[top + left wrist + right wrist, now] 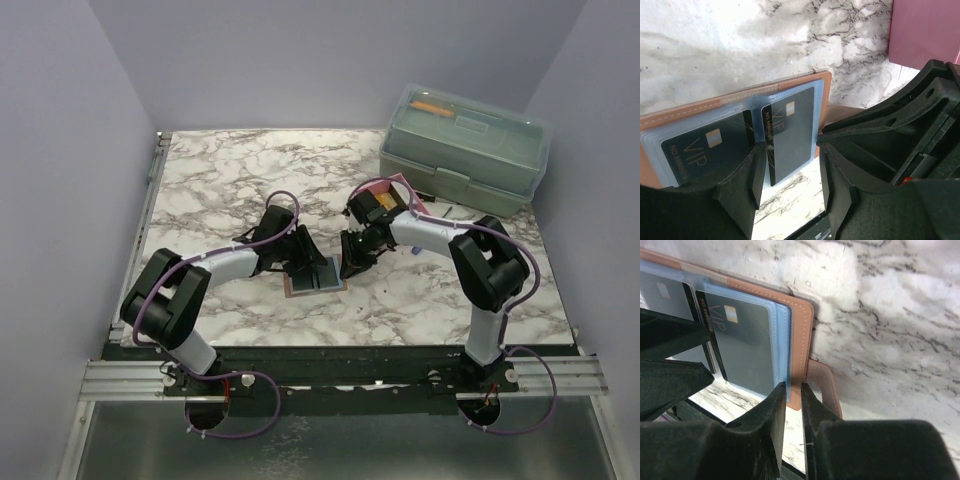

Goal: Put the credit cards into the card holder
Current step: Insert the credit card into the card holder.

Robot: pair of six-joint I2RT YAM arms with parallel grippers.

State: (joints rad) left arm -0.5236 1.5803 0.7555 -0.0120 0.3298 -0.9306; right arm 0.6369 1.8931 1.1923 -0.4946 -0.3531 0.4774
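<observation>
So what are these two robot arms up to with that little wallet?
Both arms meet over an open card holder on the table. Two dark cards sit in its clear sleeves. The left gripper is open, straddling one sleeved card. The right gripper has its jaws close on either side of the holder's cover edge; whether they pinch it is unclear.

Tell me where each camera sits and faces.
Top external: above and behind the bases, looking down at the marble table; left arm, right arm and toolbox show.
Left wrist: on the left arm, facing down past the left pincer at the card holder.
Right wrist: on the right arm, facing down, right pincer astride the holder's edge.
Shared: both wrist views show the open card holder and its VIP cards.
</observation>
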